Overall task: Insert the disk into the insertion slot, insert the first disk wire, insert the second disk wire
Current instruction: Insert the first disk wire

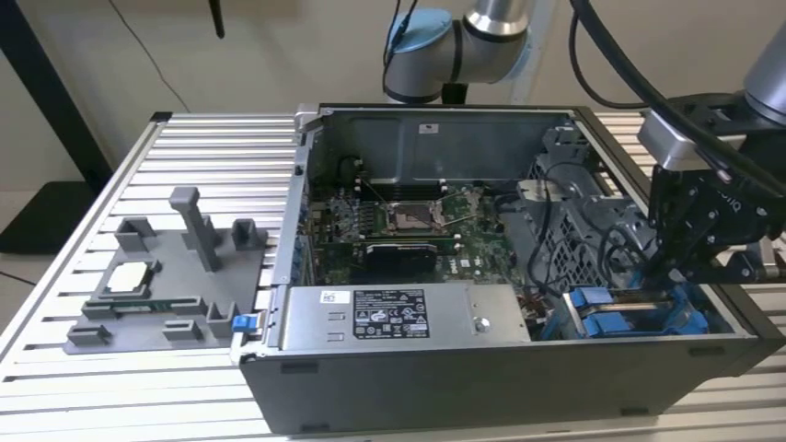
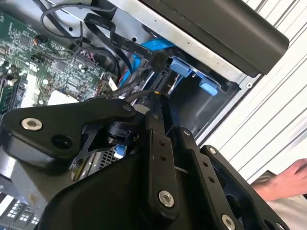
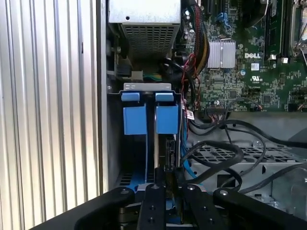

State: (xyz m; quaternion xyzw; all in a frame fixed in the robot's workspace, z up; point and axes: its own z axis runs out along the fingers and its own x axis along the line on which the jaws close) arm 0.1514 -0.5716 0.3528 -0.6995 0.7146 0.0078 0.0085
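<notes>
My black gripper reaches down into the open computer case at its front corner, on the exterior view's right. Its tips are over the insertion slot, a grey metal bay. Two blue carrier frames stand side by side in the bay, and the thin pale edge of the disk shows between them. The fingers are pressed together on a dark disk wire that leads off from the tips. A blue flat cable runs close by.
A silver labelled power-supply box lies beside the bay, and the green motherboard lies behind it. A bundle of black cables crosses a perforated metal cage. A grey parts tray sits on the slatted table. A person's hand is near the case.
</notes>
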